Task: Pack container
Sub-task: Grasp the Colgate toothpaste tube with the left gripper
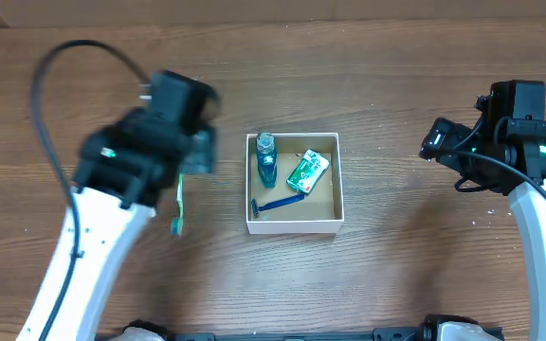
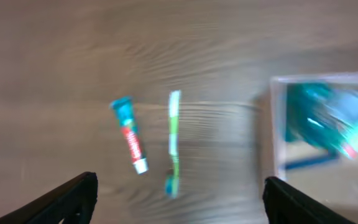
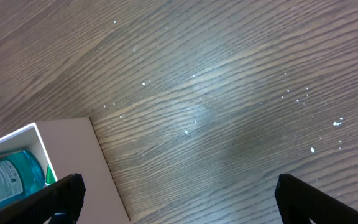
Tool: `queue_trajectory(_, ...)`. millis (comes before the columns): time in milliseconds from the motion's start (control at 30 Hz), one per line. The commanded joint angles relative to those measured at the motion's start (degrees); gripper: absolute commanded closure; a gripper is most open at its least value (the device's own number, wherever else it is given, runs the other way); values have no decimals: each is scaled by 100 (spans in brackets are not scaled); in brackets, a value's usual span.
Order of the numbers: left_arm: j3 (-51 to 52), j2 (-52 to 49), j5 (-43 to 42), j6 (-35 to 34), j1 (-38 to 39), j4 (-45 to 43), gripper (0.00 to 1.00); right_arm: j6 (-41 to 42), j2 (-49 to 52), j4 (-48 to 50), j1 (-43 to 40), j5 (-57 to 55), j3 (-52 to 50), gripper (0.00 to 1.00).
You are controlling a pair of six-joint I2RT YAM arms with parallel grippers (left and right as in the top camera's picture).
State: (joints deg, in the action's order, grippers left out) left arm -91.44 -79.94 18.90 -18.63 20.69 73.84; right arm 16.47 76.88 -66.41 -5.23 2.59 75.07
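Observation:
The container (image 1: pixel 292 224), a shallow square box with white walls and a brown floor, stands mid-table. It holds a teal bottle (image 1: pixel 266 159), a green packet (image 1: pixel 307 171) and a blue razor (image 1: pixel 278 205). A green toothbrush (image 1: pixel 179 208) lies on the table left of it. In the left wrist view the toothbrush (image 2: pixel 174 143) lies beside a toothpaste tube (image 2: pixel 130 135), with the container (image 2: pixel 277 124) to their right. My left gripper (image 2: pixel 179 205) is open and empty above them, blurred. My right gripper (image 3: pixel 179 199) is open and empty, right of the container (image 3: pixel 67 137).
The table is dark wood (image 1: pixel 396 275). The left arm (image 1: pixel 140 152) covers the toothpaste tube in the overhead view. The right arm (image 1: pixel 510 142) hangs near the table's right edge.

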Motion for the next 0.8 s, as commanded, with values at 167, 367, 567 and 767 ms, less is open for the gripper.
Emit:
queue_trajectory(167,1231,-566,-999,-468,-2549,-697,9,-20,-26,35,-15,9,-20,0)
queue_trajectory(367,2179,-1720,-1091,-216,-2653,-1580,12,-22,-26,24,-15,9,-20,0)
queue_trajectory(567,2277,-2706,-1110,-258,-2798,-2083,12,-22,-26,11,-15,9,-22,0)
queue_trajectory(767,2277,-3294,-1381,-254,-2828,-2308,28,-22,-26,13,-15,9,-22,0)
